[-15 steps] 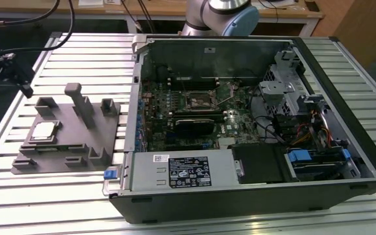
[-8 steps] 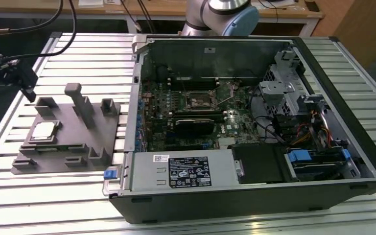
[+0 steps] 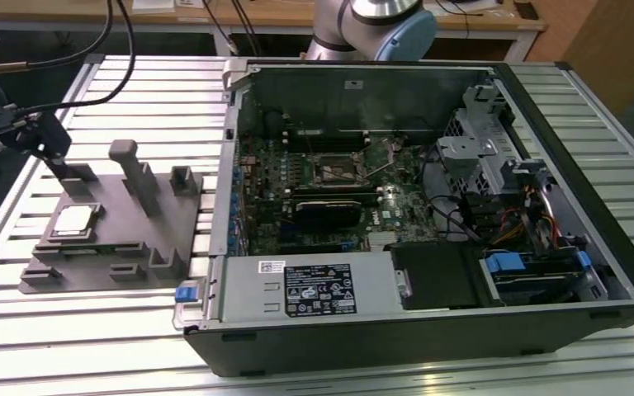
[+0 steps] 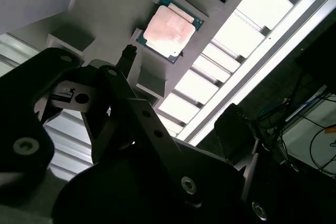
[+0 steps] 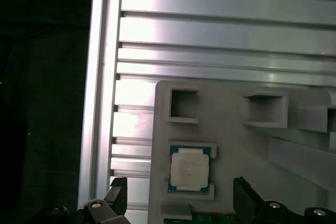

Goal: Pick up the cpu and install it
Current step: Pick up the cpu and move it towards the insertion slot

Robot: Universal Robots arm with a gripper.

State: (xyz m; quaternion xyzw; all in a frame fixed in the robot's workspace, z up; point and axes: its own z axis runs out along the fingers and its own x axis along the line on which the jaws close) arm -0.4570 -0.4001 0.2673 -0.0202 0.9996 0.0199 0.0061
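Step in hand, as judged: approach to the pick, with installation not yet begun. The cpu (image 5: 190, 169) lies flat in its recess in the tray (image 3: 119, 239), untouched. The gripper (image 5: 181, 196) hangs above the tray, its fingers spread wide and empty, the chip below the gap between them. A sound grasp calls for a straight descent onto the tray, fingers square to the chip's edges, clear of the tray's posts, and a light closure.

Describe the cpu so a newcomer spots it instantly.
On the exterior view's left of the open PC case sits a grey tray with upright posts. The cpu lies flat in a shallow pocket there: the only silvery square among grey plastic.
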